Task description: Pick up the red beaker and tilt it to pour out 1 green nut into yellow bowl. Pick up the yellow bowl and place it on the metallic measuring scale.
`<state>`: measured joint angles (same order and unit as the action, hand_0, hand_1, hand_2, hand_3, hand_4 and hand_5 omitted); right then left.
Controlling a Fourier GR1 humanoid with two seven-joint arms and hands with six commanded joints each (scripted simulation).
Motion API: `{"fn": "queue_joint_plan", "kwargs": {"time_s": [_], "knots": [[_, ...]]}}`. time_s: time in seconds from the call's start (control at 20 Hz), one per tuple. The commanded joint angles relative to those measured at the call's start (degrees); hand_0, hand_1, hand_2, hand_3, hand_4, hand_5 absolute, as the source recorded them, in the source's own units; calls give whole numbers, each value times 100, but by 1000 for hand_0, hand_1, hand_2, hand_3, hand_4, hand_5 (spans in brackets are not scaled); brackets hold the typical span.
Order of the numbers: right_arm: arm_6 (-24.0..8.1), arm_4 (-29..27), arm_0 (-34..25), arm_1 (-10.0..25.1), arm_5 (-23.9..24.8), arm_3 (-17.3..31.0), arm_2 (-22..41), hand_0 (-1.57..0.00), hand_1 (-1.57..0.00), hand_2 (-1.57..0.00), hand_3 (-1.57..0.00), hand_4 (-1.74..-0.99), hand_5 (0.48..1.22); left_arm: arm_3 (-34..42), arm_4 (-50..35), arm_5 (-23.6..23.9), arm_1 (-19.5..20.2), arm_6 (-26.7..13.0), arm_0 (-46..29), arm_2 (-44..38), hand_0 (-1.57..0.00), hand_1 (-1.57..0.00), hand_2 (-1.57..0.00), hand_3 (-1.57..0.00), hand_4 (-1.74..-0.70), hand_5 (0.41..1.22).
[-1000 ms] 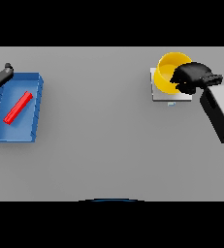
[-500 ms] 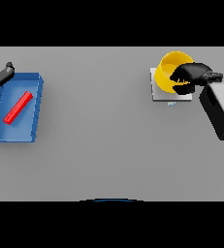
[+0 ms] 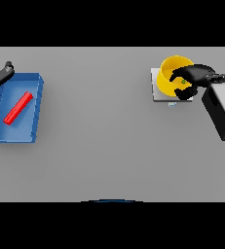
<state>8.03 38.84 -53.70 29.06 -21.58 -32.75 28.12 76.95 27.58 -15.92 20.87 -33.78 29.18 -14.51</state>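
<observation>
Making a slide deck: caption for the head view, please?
Right hand has let go of yellow bowl on metallic scale; red beaker lies in blue tray.

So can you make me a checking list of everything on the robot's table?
Surface: grey table, flat.
Job's things: yellow bowl sits on the metallic measuring scale, far right; a green nut shows inside it. Red beaker lies on its side in the blue tray, far left.
Clutter: nothing seen.
Hands: right hand curled over the bowl's rim; left hand beside the tray's far corner, holding nothing.
Cables: nothing seen.
Surroundings: nothing seen.
</observation>
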Motion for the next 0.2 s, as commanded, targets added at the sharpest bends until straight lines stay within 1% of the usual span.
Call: {"fn": "queue_joint_plan", "kwargs": {"time_s": [0.0, 0.05, 0.15], "knots": [[69, 28, 31, 18, 1, -14, 41, -97, -72, -116, -325, -1432, 807, 23, 14, 14, 11, -5, -19, -5, 1, 1, 1, 1, -853, 772], [104, 34, 1, 57, -41, -28, 50, -77, -58, -93, -297, -1424, 804, 46, -13, 15, 7, -14, -5, -24, 1, 1, 1, 1, -855, 771], [46, 53, -5, 11, -22, -37, 66, -49, -37, -59, -263, -1414, 796, 37, 5, -10, -33, -53, -18, 25, 1, 1, 1, 1, -851, 768]]}}
